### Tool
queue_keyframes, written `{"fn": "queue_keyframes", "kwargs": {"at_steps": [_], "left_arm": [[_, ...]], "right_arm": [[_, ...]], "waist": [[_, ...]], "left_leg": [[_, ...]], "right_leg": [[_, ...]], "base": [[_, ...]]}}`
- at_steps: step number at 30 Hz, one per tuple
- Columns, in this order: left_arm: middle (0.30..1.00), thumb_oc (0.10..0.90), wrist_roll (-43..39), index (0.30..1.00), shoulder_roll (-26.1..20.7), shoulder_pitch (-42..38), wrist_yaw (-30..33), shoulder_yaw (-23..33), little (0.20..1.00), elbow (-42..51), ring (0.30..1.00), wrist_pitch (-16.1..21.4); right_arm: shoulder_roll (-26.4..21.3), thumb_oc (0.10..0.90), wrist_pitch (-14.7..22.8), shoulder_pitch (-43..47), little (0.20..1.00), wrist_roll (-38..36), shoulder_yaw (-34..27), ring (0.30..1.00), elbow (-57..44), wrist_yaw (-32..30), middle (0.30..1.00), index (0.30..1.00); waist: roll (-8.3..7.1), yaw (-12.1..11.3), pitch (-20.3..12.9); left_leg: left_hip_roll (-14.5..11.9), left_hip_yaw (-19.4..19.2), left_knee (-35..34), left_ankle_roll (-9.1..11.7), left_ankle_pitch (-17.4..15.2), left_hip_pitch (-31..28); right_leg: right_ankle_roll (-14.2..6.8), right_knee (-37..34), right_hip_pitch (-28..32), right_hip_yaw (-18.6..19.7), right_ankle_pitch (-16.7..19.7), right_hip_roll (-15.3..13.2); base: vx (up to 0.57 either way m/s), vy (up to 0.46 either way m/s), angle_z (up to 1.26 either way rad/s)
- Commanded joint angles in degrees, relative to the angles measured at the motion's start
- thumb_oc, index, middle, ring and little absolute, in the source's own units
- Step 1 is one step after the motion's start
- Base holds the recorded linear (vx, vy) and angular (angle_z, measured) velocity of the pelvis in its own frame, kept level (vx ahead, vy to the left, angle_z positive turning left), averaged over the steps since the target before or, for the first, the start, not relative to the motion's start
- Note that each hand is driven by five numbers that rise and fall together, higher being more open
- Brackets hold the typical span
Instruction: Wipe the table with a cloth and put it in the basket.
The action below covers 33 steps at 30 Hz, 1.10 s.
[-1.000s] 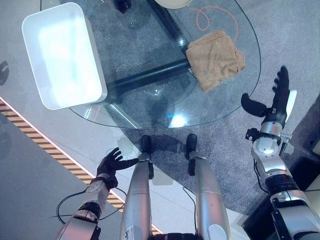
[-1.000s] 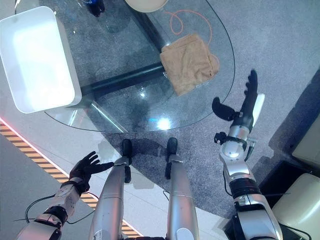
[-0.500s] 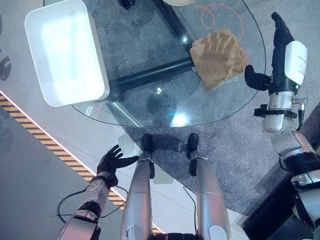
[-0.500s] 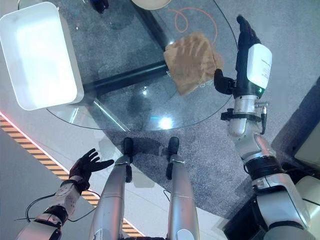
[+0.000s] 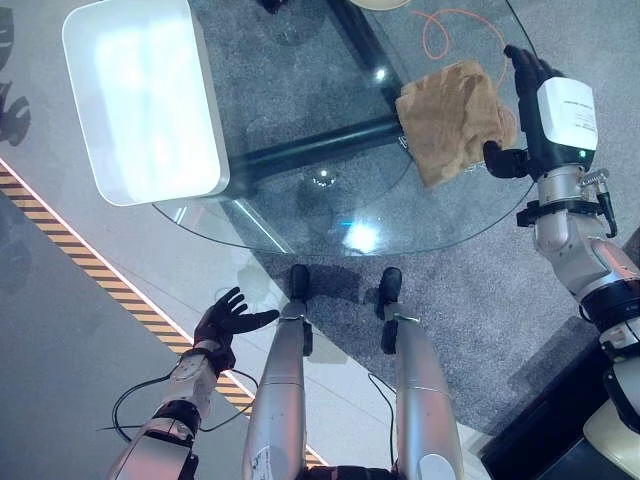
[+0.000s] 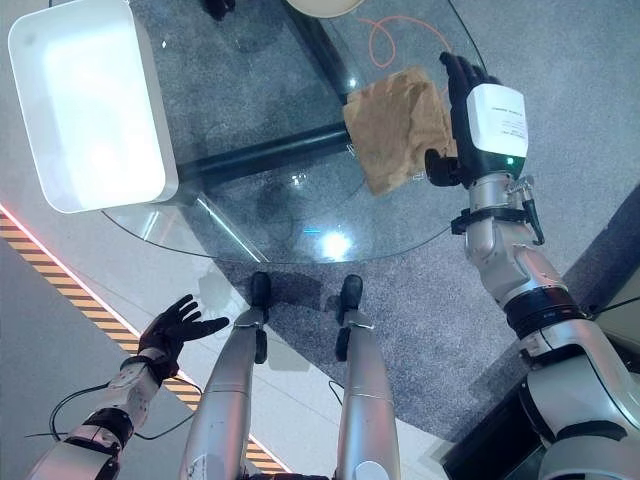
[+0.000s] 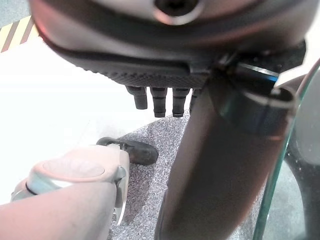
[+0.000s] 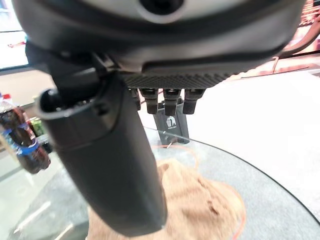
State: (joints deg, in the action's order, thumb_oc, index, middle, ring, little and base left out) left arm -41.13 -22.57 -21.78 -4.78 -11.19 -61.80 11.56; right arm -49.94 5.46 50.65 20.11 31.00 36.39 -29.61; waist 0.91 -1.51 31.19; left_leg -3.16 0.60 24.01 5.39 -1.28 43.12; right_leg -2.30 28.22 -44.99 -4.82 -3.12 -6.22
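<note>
A crumpled tan cloth [image 5: 452, 115] lies on the round glass table [image 5: 300, 200] near its right edge; it also shows in the right wrist view as the cloth [image 8: 200, 205]. My right hand [image 5: 535, 95] hovers at the cloth's right side with straight fingers and the thumb out, open and holding nothing. The white rectangular basket [image 5: 145, 95] stands on the table's left side, with nothing in it. My left hand [image 5: 228, 320] hangs low beside the table's near edge, fingers spread and open.
An orange cord [image 5: 450, 25] loops on the table behind the cloth. A pale round dish [image 6: 322, 5] and dark bottles [image 8: 22, 135] stand at the table's far side. A yellow-black striped line [image 5: 90, 265] crosses the floor on the left.
My right hand has moved from beyond the table's right edge in over the table, up to the cloth's right side. The left hand has stayed still. The camera has shifted a little.
</note>
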Motion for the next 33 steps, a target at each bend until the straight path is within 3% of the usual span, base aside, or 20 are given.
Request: {"fn": "queue_keyframes", "kwargs": {"at_steps": [1, 10, 23, 33], "left_arm": [[0.900, 0.800, -1.78, 0.900, -3.12, 3.94, 0.27, -0.50, 0.900, 1.07, 0.900, -0.35], [0.900, 0.800, -1.52, 0.900, -3.98, 4.11, 0.02, -0.36, 0.900, 1.95, 0.900, -1.53], [0.900, 0.800, -0.99, 0.900, -4.28, 3.95, 0.11, -0.86, 0.900, 2.55, 0.900, -2.54], [0.900, 0.800, -1.07, 0.900, -4.05, 4.25, 0.03, -1.45, 0.900, 2.96, 0.900, -2.60]], "right_arm": [[-5.77, 0.800, 1.06, 5.07, 0.900, -1.12, 0.28, 0.900, -0.98, 0.48, 0.900, 0.900], [-6.59, 0.800, 1.05, 7.20, 0.900, -1.28, 3.82, 0.900, 3.33, 4.97, 0.900, 0.900], [-6.53, 0.800, 1.59, 11.06, 0.900, 1.19, 7.04, 0.900, 9.57, 6.81, 0.900, 0.900], [-6.12, 0.800, -0.31, 15.51, 0.900, 4.71, 10.24, 0.900, 11.96, 8.13, 0.900, 0.900]], "waist": [[-0.65, -0.38, -1.40], [-0.46, -1.00, -1.40], [0.15, -1.79, -1.40], [0.75, -2.49, -1.40]], "left_leg": [[3.68, -3.11, 0.52, -3.43, -1.40, -0.87], [3.53, -3.07, 0.75, -3.47, -1.46, -0.83], [3.60, -2.86, 0.80, -3.62, -1.35, -0.77], [3.76, -2.46, 0.45, -3.60, -1.01, -0.77]], "right_leg": [[0.53, -0.51, 1.86, -5.91, -1.34, 1.65], [0.68, 0.29, 1.54, -6.38, -1.53, 1.33], [0.69, 0.86, 1.07, -6.65, -1.40, 1.01], [0.65, 1.08, 0.88, -6.87, -1.33, 0.87]], "base": [[0.00, 0.000, 0.00], [0.00, 0.000, 0.00], [0.00, -0.001, 0.01], [0.00, 0.000, 0.00]]}}
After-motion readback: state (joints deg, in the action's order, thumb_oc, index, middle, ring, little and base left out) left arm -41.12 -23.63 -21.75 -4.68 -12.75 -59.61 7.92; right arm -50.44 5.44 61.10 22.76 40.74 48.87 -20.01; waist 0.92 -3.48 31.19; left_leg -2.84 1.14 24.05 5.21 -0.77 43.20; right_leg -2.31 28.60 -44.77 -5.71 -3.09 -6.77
